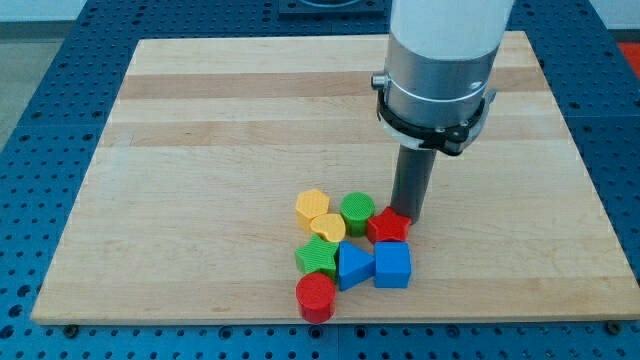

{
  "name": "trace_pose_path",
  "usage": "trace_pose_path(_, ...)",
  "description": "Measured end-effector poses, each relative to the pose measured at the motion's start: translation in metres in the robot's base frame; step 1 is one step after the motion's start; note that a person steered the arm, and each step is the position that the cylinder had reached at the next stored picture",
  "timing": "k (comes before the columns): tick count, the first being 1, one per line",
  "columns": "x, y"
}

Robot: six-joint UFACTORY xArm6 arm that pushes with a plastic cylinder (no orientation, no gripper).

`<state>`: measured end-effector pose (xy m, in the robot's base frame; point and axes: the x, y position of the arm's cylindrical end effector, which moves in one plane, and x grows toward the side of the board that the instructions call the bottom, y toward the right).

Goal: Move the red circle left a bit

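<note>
The red circle point(316, 296) is a short red cylinder at the bottom of a block cluster, near the board's bottom edge. My tip point(408, 216) stands at the cluster's upper right, touching or just behind the red star point(388, 226). The tip is well up and to the right of the red circle, with the blue triangle point(353, 266) and blue cube point(393, 265) between them.
The cluster also holds a yellow hexagon point(312, 206), a yellow heart point(327, 227), a green circle point(357, 212) and a green star point(318, 257), which touches the red circle from above. The wooden board point(200, 150) lies on a blue perforated table.
</note>
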<state>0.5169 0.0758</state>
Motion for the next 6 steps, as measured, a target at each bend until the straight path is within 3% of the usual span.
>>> trace_pose_path(3,-0.019,0.040)
trace_pose_path(4,0.026,0.054)
trace_pose_path(5,0.100,0.036)
trace_pose_path(6,0.101,0.034)
